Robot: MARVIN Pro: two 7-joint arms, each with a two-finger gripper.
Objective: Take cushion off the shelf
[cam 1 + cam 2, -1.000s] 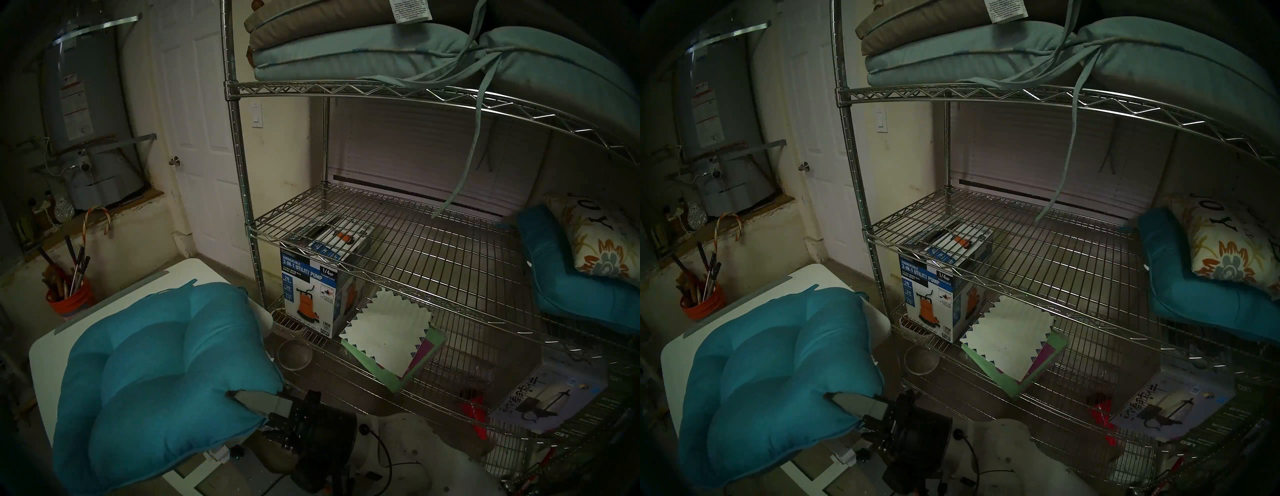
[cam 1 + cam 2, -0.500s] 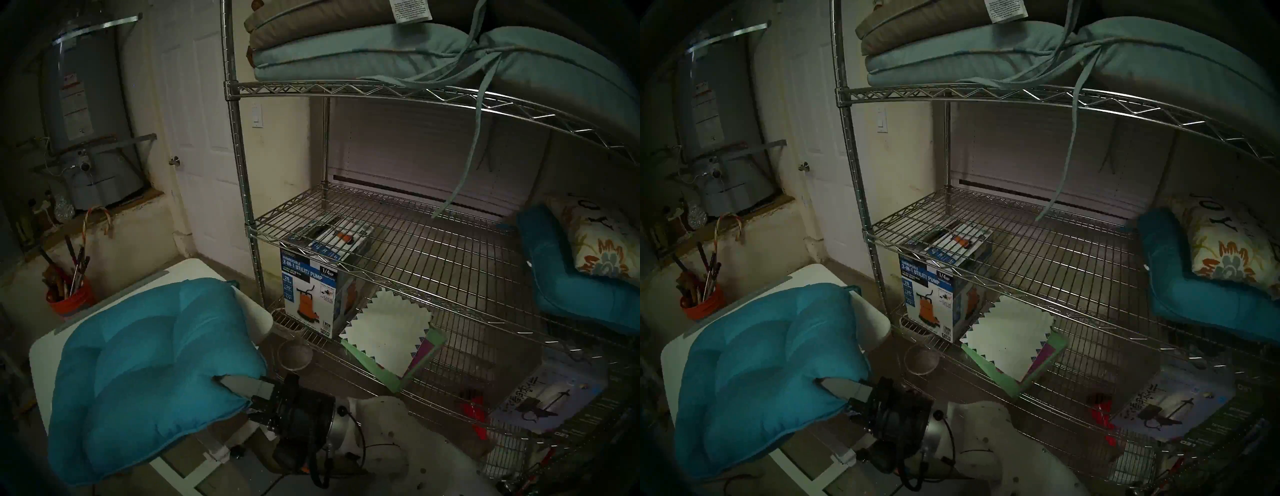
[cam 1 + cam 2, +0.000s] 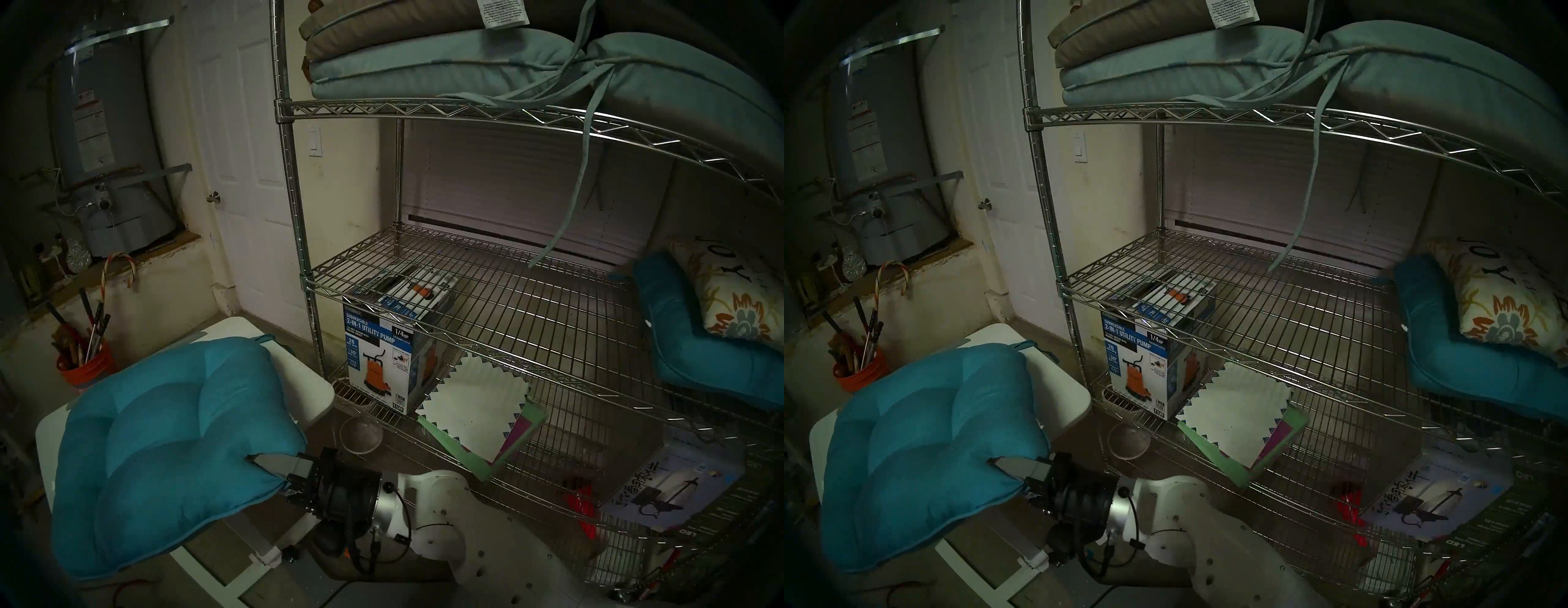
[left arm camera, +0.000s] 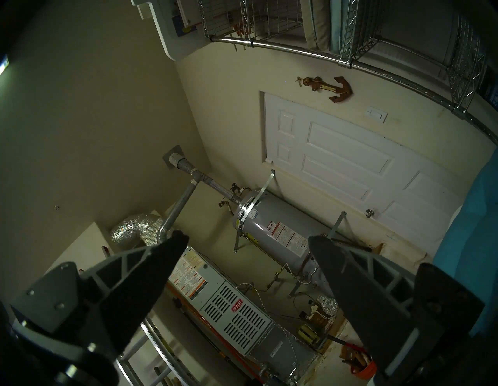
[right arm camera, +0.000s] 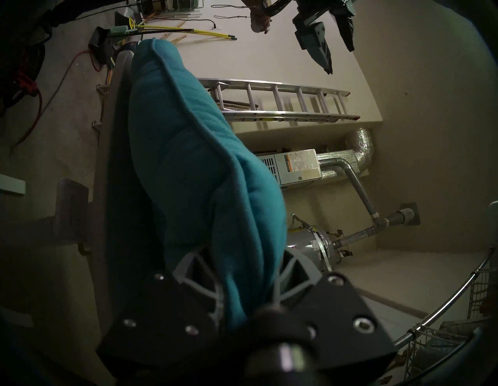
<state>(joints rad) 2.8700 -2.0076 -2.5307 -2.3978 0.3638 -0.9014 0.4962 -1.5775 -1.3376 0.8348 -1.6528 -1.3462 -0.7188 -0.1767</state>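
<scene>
the cushion (image 3: 169, 450) is already clear of the shelf (image 3: 488, 293) and hangs over the white table (image 3: 305, 382), pinched at one corner by the right gripper (image 3: 271, 465), whose jaws are clamped tight into the padding; the wrist view shows the fabric bunched between them. the far edge droops toward the table top, though whether it touches i cannot tell. the main risk is the hold itself: a single corner pinch on a big soft cushion could slip if the weight swings, and it would slide off toward the floor at the table's near edge, where much of it overhangs. if released too early it could tip off for the same reason. the thin tie strap (image 3: 265, 338) at the back corner might drag or snag. the left gripper (image 4: 248, 242) is wide open, holding nothing, raised well away and no help for support. a second teal cushion (image 3: 695, 352) remains on the shelf under the floral pillow (image 3: 729, 297).
</scene>
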